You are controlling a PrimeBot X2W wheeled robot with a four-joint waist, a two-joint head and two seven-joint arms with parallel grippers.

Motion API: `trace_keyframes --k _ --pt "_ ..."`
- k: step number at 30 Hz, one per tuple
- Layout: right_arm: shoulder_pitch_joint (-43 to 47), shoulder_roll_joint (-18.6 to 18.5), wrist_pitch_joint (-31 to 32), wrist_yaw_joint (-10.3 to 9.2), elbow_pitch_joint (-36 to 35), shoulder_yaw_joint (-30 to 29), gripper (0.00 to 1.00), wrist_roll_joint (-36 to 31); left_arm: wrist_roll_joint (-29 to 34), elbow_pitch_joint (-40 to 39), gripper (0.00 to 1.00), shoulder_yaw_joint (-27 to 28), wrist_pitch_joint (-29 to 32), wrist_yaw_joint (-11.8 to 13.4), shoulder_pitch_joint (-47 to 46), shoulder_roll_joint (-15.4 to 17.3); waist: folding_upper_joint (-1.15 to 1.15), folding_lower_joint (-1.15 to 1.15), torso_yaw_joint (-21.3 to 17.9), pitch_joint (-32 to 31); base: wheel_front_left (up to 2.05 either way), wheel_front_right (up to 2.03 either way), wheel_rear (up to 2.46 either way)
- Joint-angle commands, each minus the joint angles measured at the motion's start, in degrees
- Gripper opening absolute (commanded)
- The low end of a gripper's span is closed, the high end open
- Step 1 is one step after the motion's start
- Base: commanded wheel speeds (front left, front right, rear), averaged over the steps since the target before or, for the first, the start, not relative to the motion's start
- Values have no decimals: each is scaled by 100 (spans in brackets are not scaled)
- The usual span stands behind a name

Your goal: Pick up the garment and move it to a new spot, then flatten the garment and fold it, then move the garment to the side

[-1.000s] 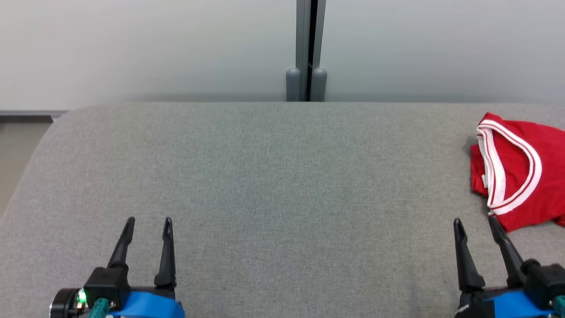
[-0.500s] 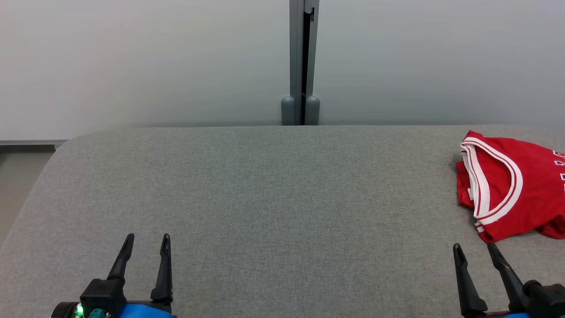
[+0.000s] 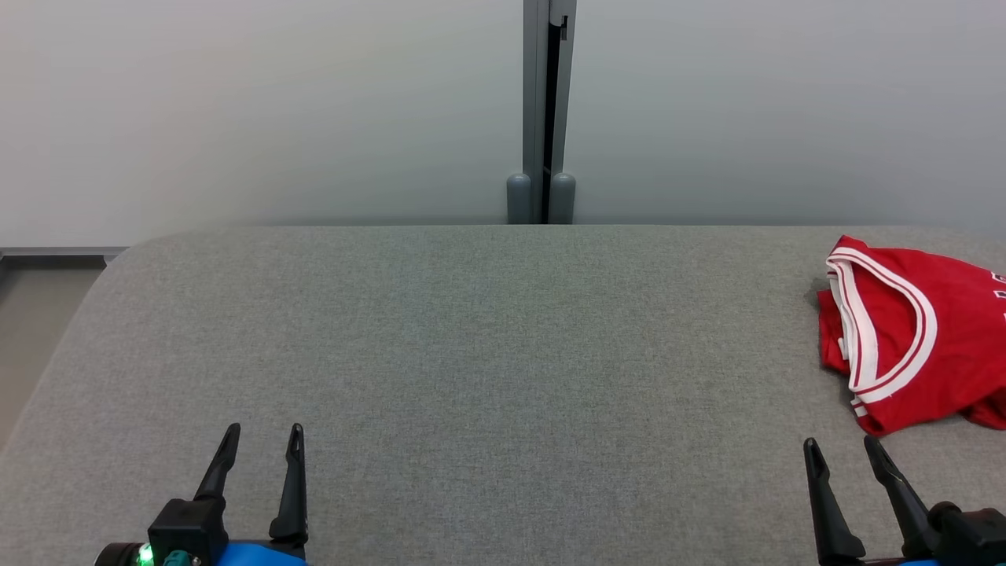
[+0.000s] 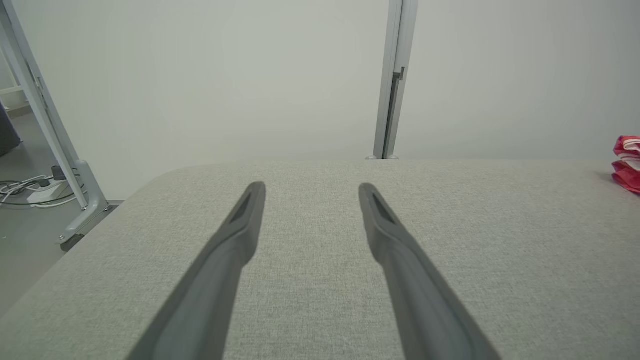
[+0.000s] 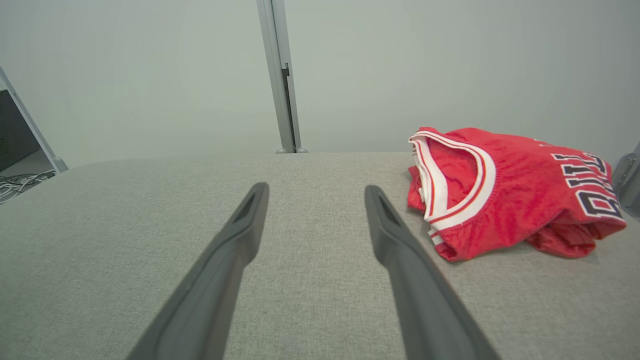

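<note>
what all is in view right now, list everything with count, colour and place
jersey: one, red with white trim and dark lettering, bundled on the table's right side
table: one, grey fabric top, across the foreground
wall panels: two, pale grey, behind the table
post: one, grey, upright between the panels
frame leg: one, grey metal, on the floor left of the table
cables: several, black and white, on the floor by that leg
left claw: one, dark fingers, open and empty, over the table's near left
right claw: one, dark fingers, open and empty, near right, just short of the jersey
</note>
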Motion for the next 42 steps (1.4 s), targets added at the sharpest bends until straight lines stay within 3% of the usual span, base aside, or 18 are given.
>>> trace_keyframes --k 1,5,6,10,42 --pt "17 5 -36 1 18 -2 100 17 18 29 100 38 -24 -40 -72 -6 0 0 4 5 0 0 0" --pt "-1 5 -66 1 40 -13 100 18 56 73 100 107 -25 -77 -108 -36 0 0 16 11 0 0 0" --pt "-4 0 -27 0 29 -5 0 3 35 64 0 87 0 -74 -22 -23 0 0 17 11 0 0 0" --pt "-7 16 -11 0 204 20 0 91 -57 195 0 58 49 -89 50 -117 0 0 15 13 0 0 0" --pt "-682 -70 381 0 772 31 0 3355 -2783 181 0 980 860 -575 -288 -622 0 0 -73 63 0 0 0"
